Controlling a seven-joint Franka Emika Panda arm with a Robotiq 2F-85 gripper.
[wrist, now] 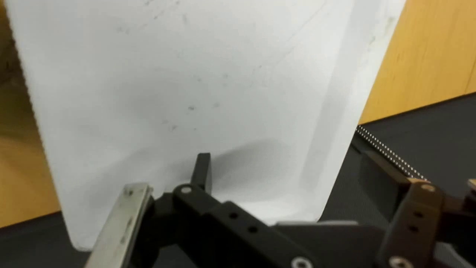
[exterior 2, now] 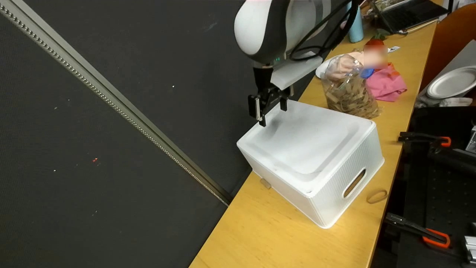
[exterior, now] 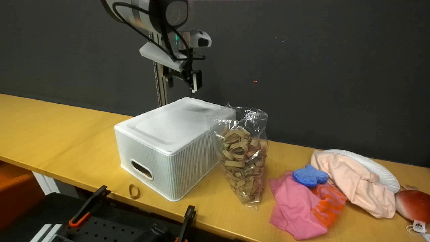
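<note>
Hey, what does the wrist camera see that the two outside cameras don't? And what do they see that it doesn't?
Only the wrist view: tiny dark specks on top of the white box.

Only the exterior views: the pink cloth, the blue object, the black-and-orange clamps and the oval hole in the box's side.

All three share: that white box, the wooden table, the dark backdrop, the beaded chain and the open jaws, which hold nothing.
</note>
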